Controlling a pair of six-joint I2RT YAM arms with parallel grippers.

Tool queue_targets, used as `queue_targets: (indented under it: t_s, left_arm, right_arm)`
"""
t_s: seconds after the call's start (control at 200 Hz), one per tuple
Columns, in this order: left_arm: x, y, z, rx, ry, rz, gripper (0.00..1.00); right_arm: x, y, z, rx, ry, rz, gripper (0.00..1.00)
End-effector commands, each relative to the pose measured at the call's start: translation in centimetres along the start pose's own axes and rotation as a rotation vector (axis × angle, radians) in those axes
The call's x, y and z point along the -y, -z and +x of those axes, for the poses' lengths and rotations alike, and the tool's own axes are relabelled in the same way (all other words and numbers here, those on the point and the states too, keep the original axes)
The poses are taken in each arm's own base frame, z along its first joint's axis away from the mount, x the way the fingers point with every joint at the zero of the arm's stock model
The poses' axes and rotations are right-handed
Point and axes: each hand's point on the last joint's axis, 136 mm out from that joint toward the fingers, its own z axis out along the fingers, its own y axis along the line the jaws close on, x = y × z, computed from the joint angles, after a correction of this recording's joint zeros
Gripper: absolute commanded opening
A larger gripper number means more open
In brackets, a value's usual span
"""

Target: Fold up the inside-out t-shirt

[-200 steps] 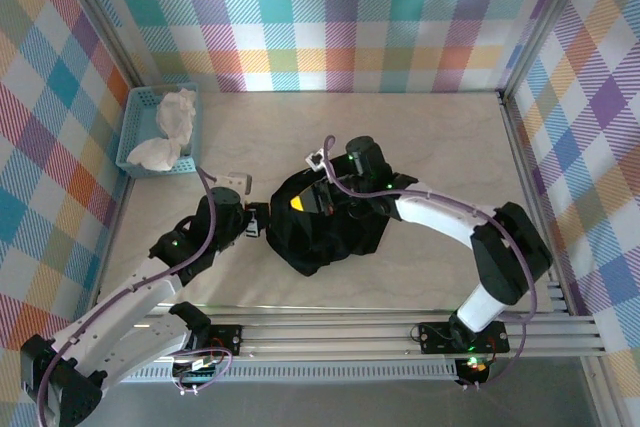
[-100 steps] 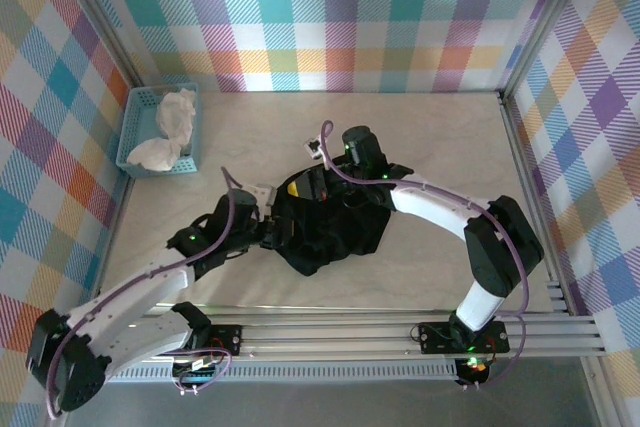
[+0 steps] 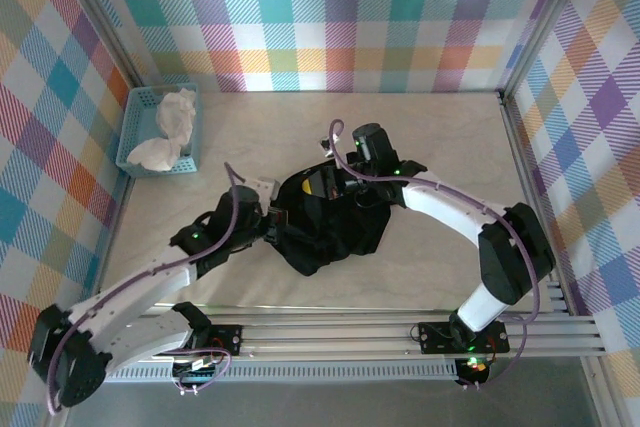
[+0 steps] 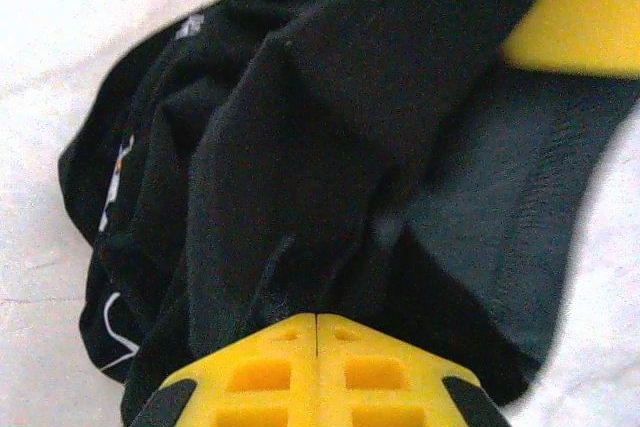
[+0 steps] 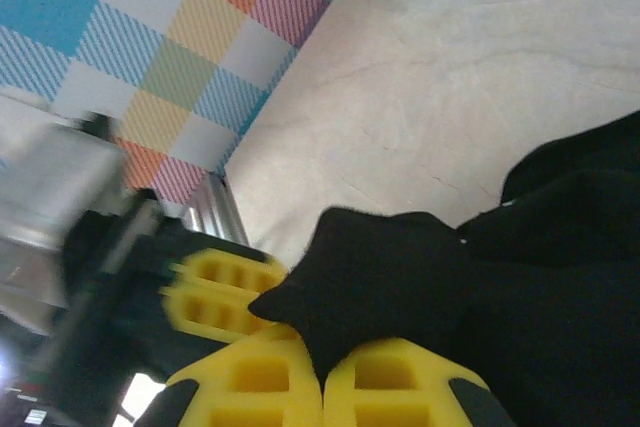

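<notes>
bench: pale, marble-look surface, enclosed by walls of pastel plaid.
t-shirt: a crumpled black heap near the middle of the bench, between the two arms. in the left wrist view it lies in deep folds, with thin white print lines peeking out along its left edge.
left arm: white with black joints, reaching from the near left corner up to the heap's left edge.
right arm: white, arching in from the near right and coming down on the heap's far edge.
basket: light blue plastic, at the far left of the bench, well apart from the t-shirt.
white cloth: rumpled inside the basket.
left claw: its yellow pads are clenched together, with a ridge of black fabric gathered right at the tips. it sits at the heap's left edge.
right claw: clenched on a tuft of the t-shirt, which sticks up between its yellow pads. the left claw shows just beside it.
</notes>
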Motion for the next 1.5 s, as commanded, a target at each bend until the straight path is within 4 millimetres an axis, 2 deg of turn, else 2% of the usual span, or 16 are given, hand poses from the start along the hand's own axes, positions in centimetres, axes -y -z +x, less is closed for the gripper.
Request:
queue_targets:
  t_s: [0.0, 0.1, 0.27, 0.405, 0.475, 0.54, 0.605, 0.665, 0.72, 0.83, 0.96, 1.0, 1.09, 1.145, 1.3, 1.495]
  left_arm:
    - [1.1, 2.4, -1.7, 0.137, 0.032, 0.073, 0.0]
    - [2.4, 4.2, -1.8, 0.211, 0.049, 0.182, 0.0]
    - [5.0, 4.6, 1.1, 0.171, -0.02, 0.39, 0.01]
    - [7.1, 5.0, 2.5, 0.114, -0.091, 0.524, 0.33]
    - [7.5, 5.3, 2.2, 0.12, -0.106, 0.537, 0.42]
    - [6.8, 5.3, 1.2, 0.162, -0.107, 0.483, 0.48]
    - [5.2, 5.2, -0.2, 0.218, -0.095, 0.372, 0.55]
    - [2.7, 4.9, -1.6, 0.27, -0.062, 0.209, 0.6]
    - [1.0, 4.6, -2.3, 0.284, -0.06, 0.1, 0.6]
    - [0.6, 3.5, -3.1, 0.255, -0.14, 0.034, 0.6]
    - [1.7, 1.5, -3.4, 0.202, -0.288, 0.053, 0.61]
    - [1.9, 1.0, -3.6, 0.203, -0.332, 0.057, 0.64]
    - [2.8, 0.1, -3.1, 0.208, -0.53, 0.093, 0.64]
    - [3.1, -0.1, -2.3, 0.235, -0.678, 0.115, 0.66]
    - [2.9, 0.1, -2.5, 0.319, -0.963, 0.068, 0.69]
    - [3.7, -0.8, -2.3, 0.298, -1.208, 0.085, 0.68]
  right_arm:
    - [-0.3, 1.6, -0.5, -0.006, 0.1, 0.075, 0.0]
    - [-0.5, 2.2, -0.4, -0.021, 0.145, 0.098, 0.0]
    - [-0.7, 2.5, 0.0, -0.035, 0.19, 0.098, 0.0]
    - [-1.2, 2.7, 0.8, -0.051, 0.251, 0.066, 0.0]
    - [-1.4, 2.9, 1.4, -0.06, 0.296, 0.044, 0.0]
    - [-1.6, 3.1, 1.8, -0.065, 0.329, 0.029, 0.0]
    - [-1.8, 3.2, 2.2, -0.07, 0.349, 0.012, 0.0]
    - [-1.7, 3.2, 2.5, -0.076, 0.354, 0.006, 0.0]
    - [-1.6, 3.2, 2.5, -0.075, 0.353, 0.005, 0.0]
    - [-1.6, 3.0, 2.4, -0.076, 0.348, 0.006, 0.0]
    - [-1.1, 2.9, 2.2, -0.078, 0.333, 0.02, 0.0]
    - [-1.0, 2.9, 2.2, -0.078, 0.328, 0.021, 0.0]
    - [-0.7, 2.9, 2.1, -0.083, 0.313, 0.026, 0.0]
    - [-0.6, 2.9, 2.0, -0.086, 0.297, 0.023, 0.0]
    - [-0.7, 2.8, 1.8, -0.107, 0.253, -0.01, 0.0]
    - [-1.1, 2.5, 1.6, -0.125, 0.231, -0.063, 0.0]
